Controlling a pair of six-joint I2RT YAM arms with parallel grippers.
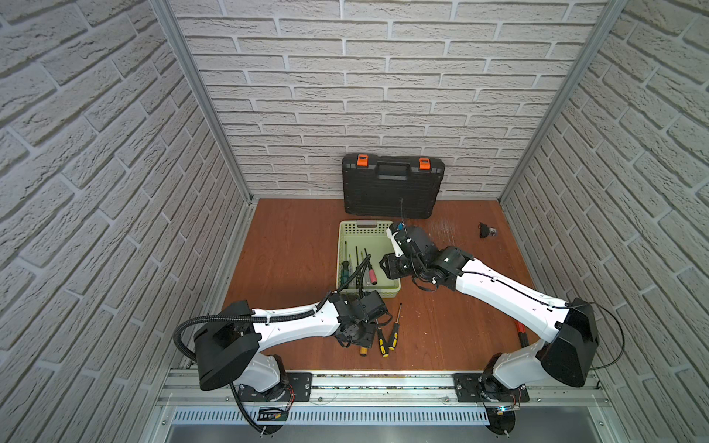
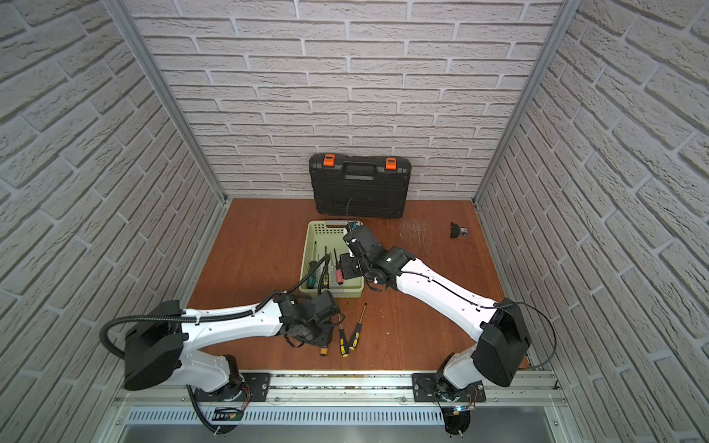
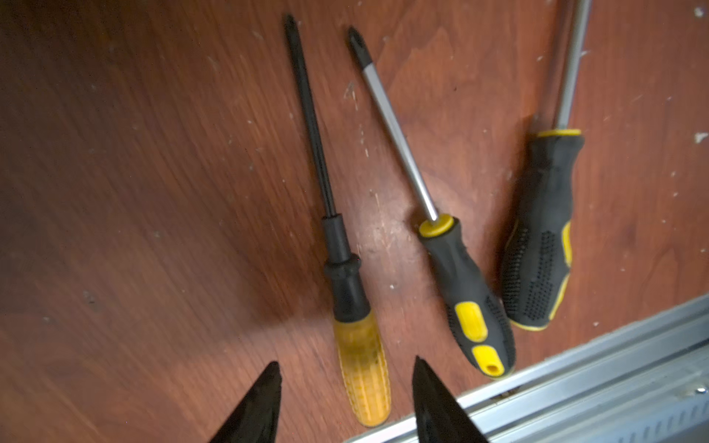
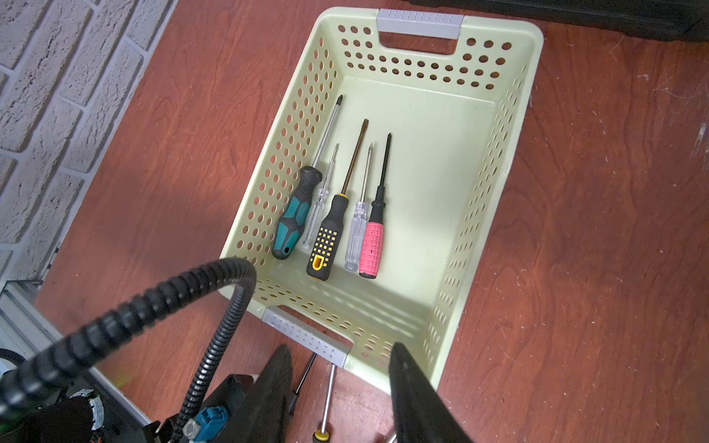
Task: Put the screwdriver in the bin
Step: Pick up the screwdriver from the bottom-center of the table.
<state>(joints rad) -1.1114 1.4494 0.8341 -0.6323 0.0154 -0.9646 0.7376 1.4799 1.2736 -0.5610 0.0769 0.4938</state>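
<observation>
Your left claw [image 3: 345, 362] stands partly open, its jaws either side of the amber-handled screwdriver [image 3: 347, 291] without touching it. That screwdriver lies on the bench [image 3: 153, 191] beside two black-and-yellow screwdrivers [image 3: 464, 295], outside the bin [image 4: 495, 161]. Five other screwdrivers [image 4: 330, 234] lie inside. Your right claw [image 4: 339, 368] hovers partly open and empty above the bin's rim.

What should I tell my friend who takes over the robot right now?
Left gripper: open, empty, hovering over the amber-handled screwdriver on the table.
Right gripper: open, empty, above the bin's near end.
Done: five screwdrivers lie in the bin.
Left: the amber one and two black-and-yellow screwdrivers beside it lie on the table. A red-handled tool shows by the right arm, kind unclear.
</observation>
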